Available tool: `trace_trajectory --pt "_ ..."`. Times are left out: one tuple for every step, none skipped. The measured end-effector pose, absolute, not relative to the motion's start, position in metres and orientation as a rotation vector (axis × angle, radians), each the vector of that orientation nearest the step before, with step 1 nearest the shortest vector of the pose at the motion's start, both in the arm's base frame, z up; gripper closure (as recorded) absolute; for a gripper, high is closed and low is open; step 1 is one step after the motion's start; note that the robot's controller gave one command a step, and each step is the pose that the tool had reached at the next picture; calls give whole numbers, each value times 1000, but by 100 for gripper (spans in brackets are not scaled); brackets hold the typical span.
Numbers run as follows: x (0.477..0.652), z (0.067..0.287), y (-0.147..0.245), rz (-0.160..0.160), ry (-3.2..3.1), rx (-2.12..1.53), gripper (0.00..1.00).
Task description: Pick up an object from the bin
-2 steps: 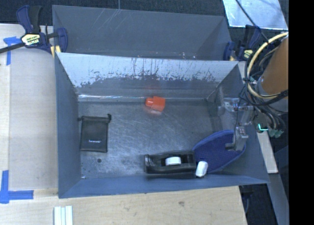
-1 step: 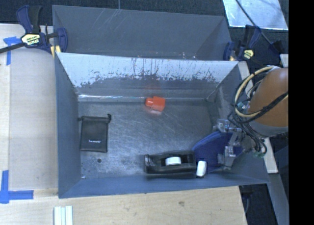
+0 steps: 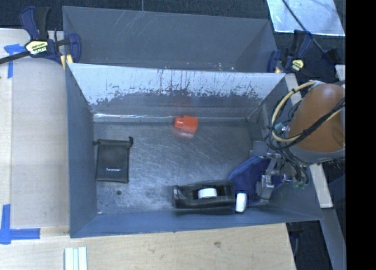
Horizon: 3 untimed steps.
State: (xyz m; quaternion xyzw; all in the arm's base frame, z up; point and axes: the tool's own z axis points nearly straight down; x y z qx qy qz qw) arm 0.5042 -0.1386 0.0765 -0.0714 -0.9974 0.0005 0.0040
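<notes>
Down at the 4 o'clock corner of the bin (image 3: pixel 81 145), the pincer (image 3: pixel 266 186) hangs close over the floor, below the arm's brown wrist cover (image 3: pixel 320 119) and its looped cables. Whether it is spread or pressed together cannot be told, and nothing can be seen pinched in it.

At the pincer's 9 o'clock, right against it, is a dark blue curved piece (image 3: pixel 245 173); it is unclear whether this belongs to the arm or lies loose in the bin. At its 7 o'clock, just beside it, stands a small white cylinder (image 3: pixel 241 202), touching or nearly touching the right end of a black tape dispenser (image 3: pixel 194 197). The dispenser lies flat along the front wall, at 6 o'clock of the floor, with a white roll of tape (image 3: pixel 207 192) in its middle.

Farther out, well apart from the pincer, a small orange block (image 3: pixel 186 124) sits at 12 o'clock against the foot of the back wall. A flat black pouch (image 3: pixel 113 161) lies at 9 o'clock near the left wall.
</notes>
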Motion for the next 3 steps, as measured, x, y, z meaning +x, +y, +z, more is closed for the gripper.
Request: trace_trajectory --pt "506 79 -138 1 -3131 -223 100" --pt "501 157 -142 4 -3145 -207 100" --pt "505 271 -155 5 -3146 -237 100"
